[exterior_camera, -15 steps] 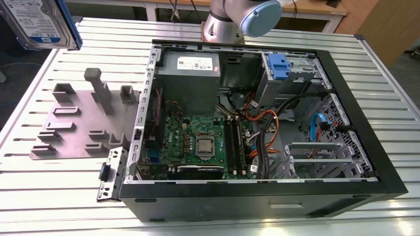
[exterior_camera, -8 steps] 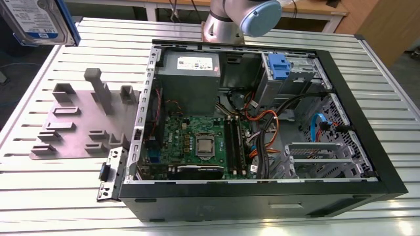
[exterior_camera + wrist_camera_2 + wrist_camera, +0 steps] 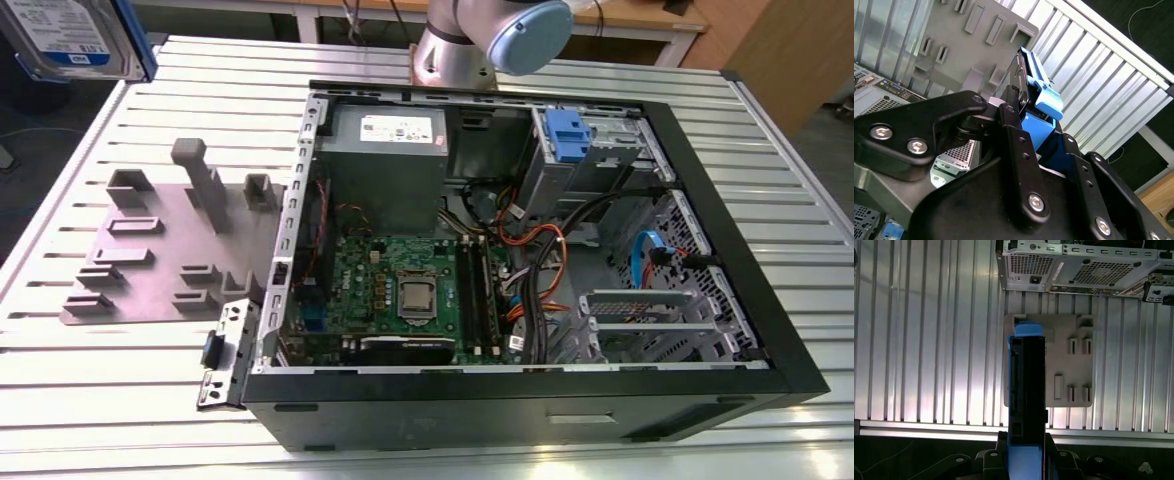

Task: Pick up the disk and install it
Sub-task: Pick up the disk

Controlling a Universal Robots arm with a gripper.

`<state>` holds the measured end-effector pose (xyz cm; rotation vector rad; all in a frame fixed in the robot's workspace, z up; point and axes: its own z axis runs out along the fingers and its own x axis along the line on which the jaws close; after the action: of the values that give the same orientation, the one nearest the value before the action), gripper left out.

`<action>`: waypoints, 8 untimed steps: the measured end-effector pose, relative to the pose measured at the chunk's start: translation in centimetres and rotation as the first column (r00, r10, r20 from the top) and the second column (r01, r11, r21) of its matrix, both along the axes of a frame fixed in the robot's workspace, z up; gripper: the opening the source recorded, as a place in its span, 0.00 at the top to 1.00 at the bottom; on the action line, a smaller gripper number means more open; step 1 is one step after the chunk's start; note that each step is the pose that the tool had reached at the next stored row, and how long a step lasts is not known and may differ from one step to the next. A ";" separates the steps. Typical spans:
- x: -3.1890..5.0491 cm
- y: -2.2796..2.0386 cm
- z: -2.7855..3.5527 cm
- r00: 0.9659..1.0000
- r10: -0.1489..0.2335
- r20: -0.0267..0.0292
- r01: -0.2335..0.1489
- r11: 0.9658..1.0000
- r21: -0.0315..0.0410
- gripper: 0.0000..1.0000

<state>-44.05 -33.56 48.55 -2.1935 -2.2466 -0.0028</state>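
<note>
Clamped in the gripper (image 3: 1026, 465) and held clear of the surface (image 3: 929, 340): the disk (image 3: 1026, 380), seen edge-on in the first wrist view, its blue carrier frame toward the camera. Closed against both flat sides of it in the second wrist view, the black fingers (image 3: 1016, 150), with a blue tab of the frame jutting past the fingertips. Shown in the exterior view with the white-and-blue label facing out, high in that view's left corner. Below the gripper, well apart from the disk: a grey fixture plate (image 3: 1069, 370) studded with slots and upright posts, lying flat on the ribbed metal slats. Beyond the plate, farther from the gripper: an open computer case (image 3: 534, 250) on its side, with green mainboard, grey power supply box, orange and black cables and a metal drive cage laid bare. Past the far edge of the case, the base of the arm (image 3: 461, 50), rising from the same surface.
</note>
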 end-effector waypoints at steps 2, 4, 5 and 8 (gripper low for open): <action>0.00 0.00 0.38 1.000 0.000 0.000 0.000 1.000 -0.001 0.64; 0.00 0.00 0.48 1.000 0.000 0.000 0.000 1.000 -0.002 0.64; 0.00 0.00 0.48 1.000 0.000 0.000 0.000 1.000 -0.002 0.64; 0.00 -0.05 0.49 1.000 0.000 0.000 0.000 1.000 -0.002 0.64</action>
<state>-44.06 -33.61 49.04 -2.1946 -2.2474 -0.0010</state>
